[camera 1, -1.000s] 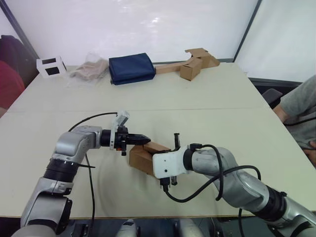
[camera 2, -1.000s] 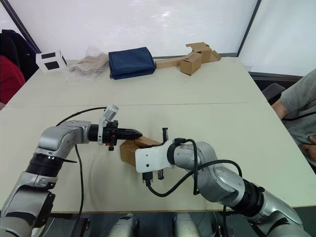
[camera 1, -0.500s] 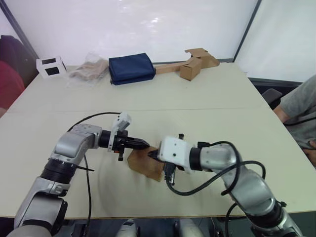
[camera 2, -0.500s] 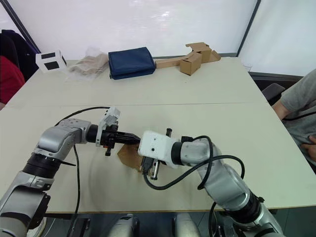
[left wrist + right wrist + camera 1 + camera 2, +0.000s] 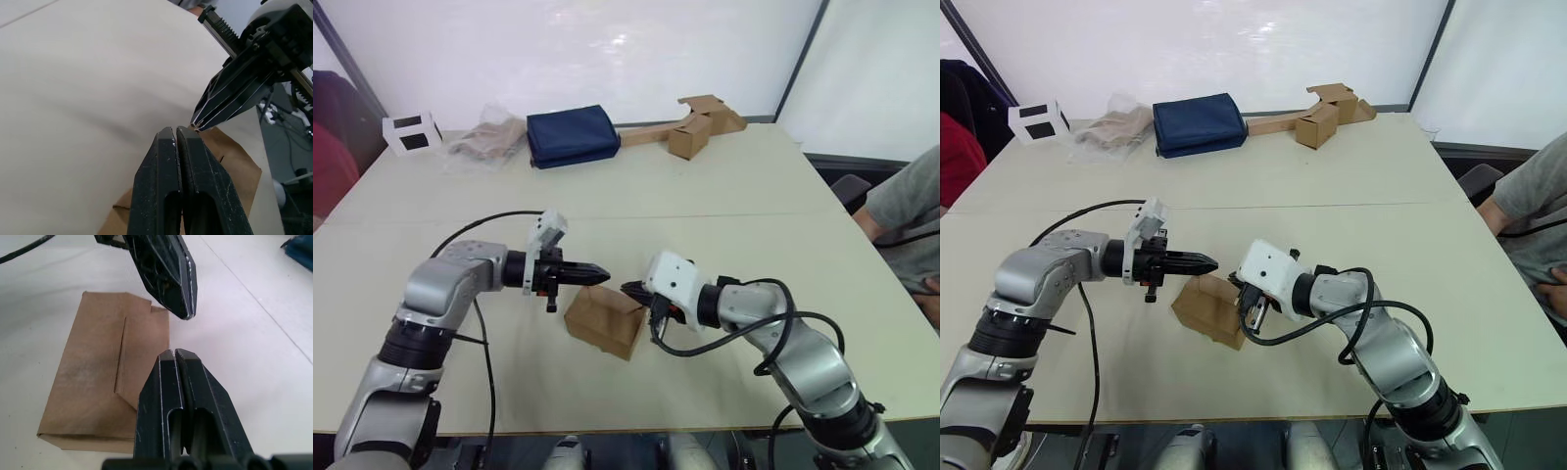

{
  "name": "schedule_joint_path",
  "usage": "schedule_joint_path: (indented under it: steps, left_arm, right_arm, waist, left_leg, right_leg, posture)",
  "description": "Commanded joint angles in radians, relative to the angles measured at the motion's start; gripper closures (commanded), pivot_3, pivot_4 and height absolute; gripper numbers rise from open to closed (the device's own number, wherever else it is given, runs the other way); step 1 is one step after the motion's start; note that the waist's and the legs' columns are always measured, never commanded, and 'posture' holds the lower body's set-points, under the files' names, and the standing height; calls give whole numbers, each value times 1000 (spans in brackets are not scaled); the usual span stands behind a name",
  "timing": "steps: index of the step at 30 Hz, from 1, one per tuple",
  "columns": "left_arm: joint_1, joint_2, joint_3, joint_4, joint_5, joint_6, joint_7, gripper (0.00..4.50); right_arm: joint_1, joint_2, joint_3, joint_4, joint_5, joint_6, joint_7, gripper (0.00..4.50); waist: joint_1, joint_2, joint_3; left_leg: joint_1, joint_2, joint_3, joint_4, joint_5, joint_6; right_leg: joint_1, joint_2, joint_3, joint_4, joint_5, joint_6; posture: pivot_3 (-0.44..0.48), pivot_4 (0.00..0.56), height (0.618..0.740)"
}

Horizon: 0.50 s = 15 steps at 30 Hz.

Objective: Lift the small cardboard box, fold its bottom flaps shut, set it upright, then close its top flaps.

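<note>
At frame centre-left, our left gripper (image 5: 604,275) has fingers pressed together, empty. The small plain brown corrugated cardboard box (image 5: 604,320) lies below-centre on the pale table (image 5: 724,186). Right gripper (image 5: 628,290), jaws together, sits beside it. Risk, imo: w/ nothing pinched, a push could skid the box.

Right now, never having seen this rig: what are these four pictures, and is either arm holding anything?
It is a humanoid robot with two arms, each ending in a two-finger black gripper. Two pictures come from a stereo camera on its head, looking down over the table. The other two come from cameras on each wrist, looking along that gripper's fingers.

The small cardboard box lies on the table between the arms. The left gripper and right gripper are both shut with nothing between the fingers, their tips near each other above the box.

At the far edge: a white box with black windows, a crumpled plastic bag, a navy fabric case, another cardboard box.
</note>
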Motion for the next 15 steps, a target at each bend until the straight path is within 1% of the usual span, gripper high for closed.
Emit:
schedule_joint_path:
  steps: [1,8,13,15]
  left_arm:
    - [16,13,1,-35,10,-25,15,4424]
    - [55,17,-48,-6,74,-102,20,4424]
    - [70,18,-42,-2,67,-110,16,4424]
    - [77,5,-10,-3,46,-103,38,4424]
  right_arm:
    - [2,6,30,-3,19,-41,-16,4500]
    - [16,-22,89,52,8,-75,-31,4500]
    - [22,-22,89,67,22,-92,-41,4500]
    - [20,-19,71,76,32,-102,-43,4500]
  waist:
    - [1,0,0]
    - [2,0,0]
    - [2,0,0]
    - [2,0,0]
  left_leg:
    - [0,0,0,0,0,0]
    - [0,0,0,0,0,0]
    - [0,0,0,0,0,0]
    - [0,0,0,0,0,0]
  right_leg:
    - [0,0,0,0,0,0]
    - [0,0,0,0,0,0]
    - [0,0,0,0,0,0]
    - [0,0,0,0,0,0]
  posture:
    - [0,150,740]
    - [0,150,740]
    - [0,150,740]
    - [0,150,740]
